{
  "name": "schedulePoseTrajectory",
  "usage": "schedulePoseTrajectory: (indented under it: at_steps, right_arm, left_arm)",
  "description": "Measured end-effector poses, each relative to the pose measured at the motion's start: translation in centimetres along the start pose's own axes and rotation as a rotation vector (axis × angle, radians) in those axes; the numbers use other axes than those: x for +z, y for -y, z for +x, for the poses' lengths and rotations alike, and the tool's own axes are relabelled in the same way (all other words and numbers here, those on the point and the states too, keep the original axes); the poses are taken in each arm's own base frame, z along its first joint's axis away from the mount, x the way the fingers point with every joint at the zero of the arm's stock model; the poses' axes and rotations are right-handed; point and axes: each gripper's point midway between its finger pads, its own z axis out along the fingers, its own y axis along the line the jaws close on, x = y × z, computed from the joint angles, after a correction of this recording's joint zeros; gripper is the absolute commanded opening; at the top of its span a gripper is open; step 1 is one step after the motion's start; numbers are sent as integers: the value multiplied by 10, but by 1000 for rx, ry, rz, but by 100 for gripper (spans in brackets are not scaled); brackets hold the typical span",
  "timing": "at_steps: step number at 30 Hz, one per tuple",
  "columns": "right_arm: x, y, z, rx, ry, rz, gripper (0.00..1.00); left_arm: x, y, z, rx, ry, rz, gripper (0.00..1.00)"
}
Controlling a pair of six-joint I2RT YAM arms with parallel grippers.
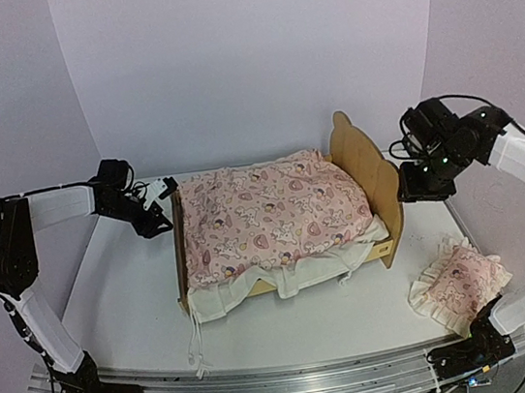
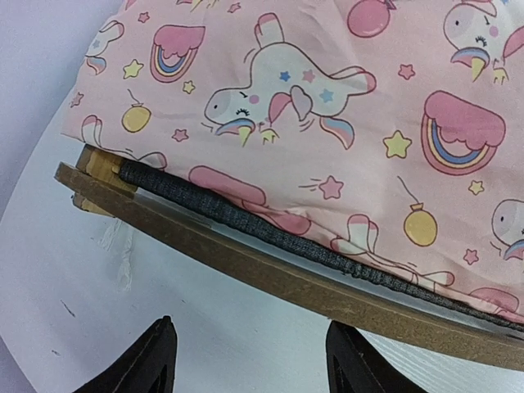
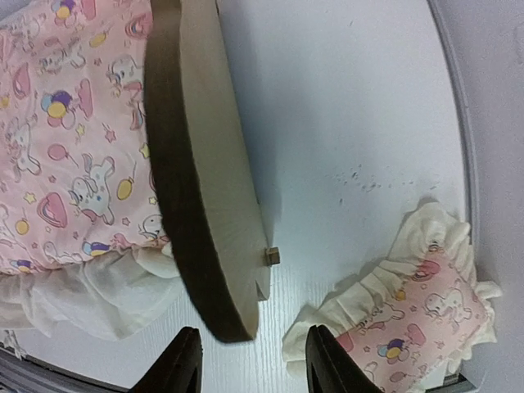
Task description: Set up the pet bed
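Jaws apart and empty, the left gripper [image 2: 246,364] faces the foot rail [image 2: 270,266] of the pet bed [image 1: 368,167], whose long axis runs across mid-table to the headboard [image 3: 217,164] just beside the right gripper [image 3: 250,360], likewise open and empty, nearest the pillow [image 1: 456,284].

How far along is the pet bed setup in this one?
Done: the cover is spread over the bed, ruffle hanging off the near side. In hand: nothing; the left pincer is open at the foot rail, the right pincer open beside the headboard. Left: the pillow lies on the table, apart from the bed, probably to go at the headboard end.
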Motion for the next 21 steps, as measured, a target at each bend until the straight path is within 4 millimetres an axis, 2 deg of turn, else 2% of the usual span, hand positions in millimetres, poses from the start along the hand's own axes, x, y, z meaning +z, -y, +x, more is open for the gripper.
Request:
schedulePoseTrajectory:
  at_steps: [4, 7, 9, 10, 11, 12, 13, 16, 18, 21]
  right_arm:
    - [-45, 2, -38, 9, 137, 7, 48]
    - [-66, -2, -56, -8, 199, -13, 48]
    - [-69, -18, -65, -50, 221, -51, 49]
    - [-67, -33, -67, -93, 227, -80, 49]
    - [-63, -54, -67, -148, 229, -114, 49]
    - [-57, -79, -65, -214, 223, -158, 49]
    - [-51, -103, -61, -272, 214, -199, 49]
    - [-26, -193, -40, -469, 158, -348, 51]
    - [-8, -251, -19, -595, 117, -444, 49]
    - [19, -328, 21, -744, 54, -571, 44]
  left_arm:
    - [-13, -12, -5, -81, 24, -1, 65]
    - [-38, -20, -5, -142, 43, -16, 67]
    - [-61, -19, -10, -156, 63, -20, 74]
    - [-74, -14, -16, -154, 83, -16, 83]
    - [-88, -6, -22, -149, 108, -6, 94]
    - [-103, 4, -29, -141, 134, 8, 99]
    - [-116, 16, -34, -128, 160, 28, 99]
    - [-149, 59, -40, -115, 233, 100, 99]
    - [-157, 87, -30, -139, 243, 152, 99]
    - [-153, 114, -8, -187, 216, 208, 98]
